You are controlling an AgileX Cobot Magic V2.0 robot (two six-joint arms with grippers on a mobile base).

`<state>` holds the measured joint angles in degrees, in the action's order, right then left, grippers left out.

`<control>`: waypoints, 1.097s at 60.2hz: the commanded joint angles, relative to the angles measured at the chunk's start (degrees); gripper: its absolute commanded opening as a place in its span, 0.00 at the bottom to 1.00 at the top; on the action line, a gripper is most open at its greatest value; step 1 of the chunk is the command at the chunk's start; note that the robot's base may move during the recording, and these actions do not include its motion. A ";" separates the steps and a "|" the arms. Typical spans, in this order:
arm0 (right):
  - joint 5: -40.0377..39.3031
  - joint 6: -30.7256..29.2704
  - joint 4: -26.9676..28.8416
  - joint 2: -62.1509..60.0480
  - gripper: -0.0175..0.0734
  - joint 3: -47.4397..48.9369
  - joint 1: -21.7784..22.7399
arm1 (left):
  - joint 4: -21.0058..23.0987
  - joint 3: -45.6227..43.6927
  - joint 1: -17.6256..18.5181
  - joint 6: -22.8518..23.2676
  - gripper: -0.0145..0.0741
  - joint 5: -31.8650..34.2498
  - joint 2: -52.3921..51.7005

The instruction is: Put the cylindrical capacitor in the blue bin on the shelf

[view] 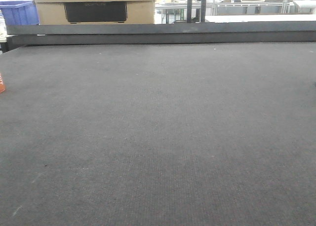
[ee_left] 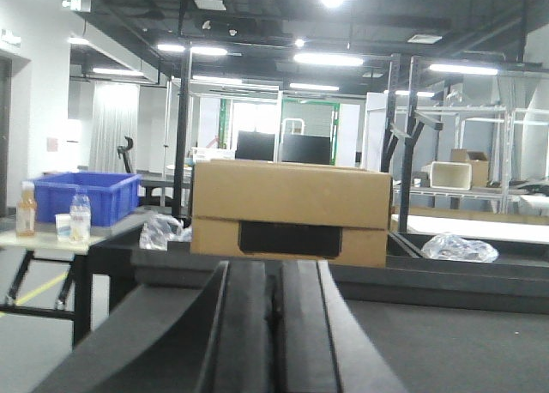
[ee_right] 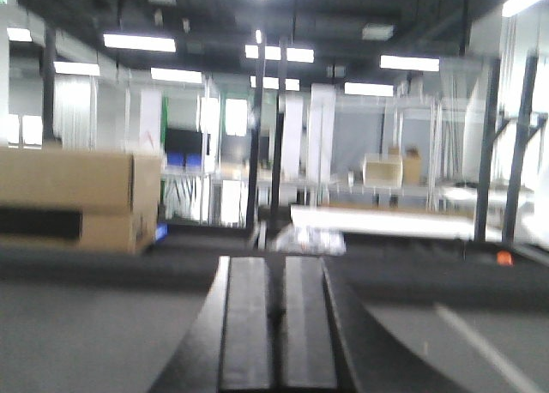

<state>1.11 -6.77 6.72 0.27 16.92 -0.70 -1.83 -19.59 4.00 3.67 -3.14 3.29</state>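
Observation:
No cylindrical capacitor shows in any view. The shelf with steel rails and roller tracks is out of view. My left gripper [ee_left: 276, 277] is shut, its two black fingers pressed together with nothing between them, low over the black table top [ee_left: 446, 341]. It points at a cardboard box [ee_left: 290, 211]. My right gripper [ee_right: 276, 269] is also shut and empty, low over the same table; its view is blurred. Neither gripper shows in the front view, which holds mostly the bare black table top [view: 158, 137].
The cardboard box [view: 94, 6] stands past the table's raised far edge [view: 158, 36]. A blue crate [view: 17, 11] sits on a side table at far left, with bottles [ee_left: 79, 217] beside it. Crumpled plastic bags [ee_left: 459, 247] lie behind the edge. Distant metal racks [ee_left: 463, 110] stand at back right.

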 commanded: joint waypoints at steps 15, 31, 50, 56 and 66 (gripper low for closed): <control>8.74 -0.10 0.17 17.24 0.33 21.22 0.12 | -4.20 -20.08 0.39 -0.59 0.46 -15.14 15.51; 8.44 -0.10 0.17 32.00 0.82 23.57 0.12 | -3.88 -20.61 1.23 -0.59 0.83 -15.85 22.20; 3.16 -0.10 0.05 45.09 0.82 16.21 0.12 | -3.88 -20.61 2.71 -0.59 0.84 -15.85 22.31; -5.43 -0.10 0.05 50.12 0.82 10.11 0.24 | -3.88 -20.61 2.71 -0.59 0.84 -15.85 22.31; -22.38 -0.10 0.05 58.13 0.82 3.69 2.08 | -3.88 -20.61 2.71 -0.59 0.84 -15.85 22.31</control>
<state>-9.77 -6.77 6.83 54.99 22.78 0.25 -5.87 -39.79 6.30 3.08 -19.55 25.44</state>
